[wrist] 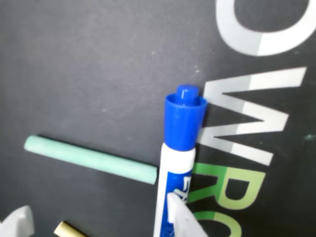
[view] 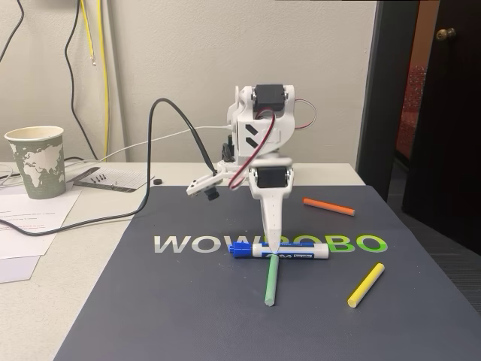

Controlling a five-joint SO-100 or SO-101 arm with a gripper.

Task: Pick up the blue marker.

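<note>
The thick blue marker (view: 279,251) — white barrel with blue label print, blue cap — lies flat on the dark mat (view: 188,301), over the "WOWROBO" lettering (view: 180,244). In the fixed view its long axis runs left to right, cap pointing left; in the wrist view (wrist: 178,163) it runs bottom to top, cap uppermost. The white fingers (view: 273,242) come down onto its barrel near the middle; one tip (wrist: 180,215) sits against the label, the other (wrist: 17,219) stands well off to the left in that view, so the fingers are spread and not closed on it. A thin green stick (view: 270,281) lies just beside the barrel, nearly square to it, one end close to touching. A yellow stick (view: 366,285) and an orange stick (view: 328,206) lie apart on the mat. On the table (view: 68,248) beyond — a paper cup (view: 36,162), papers and cables.
</note>
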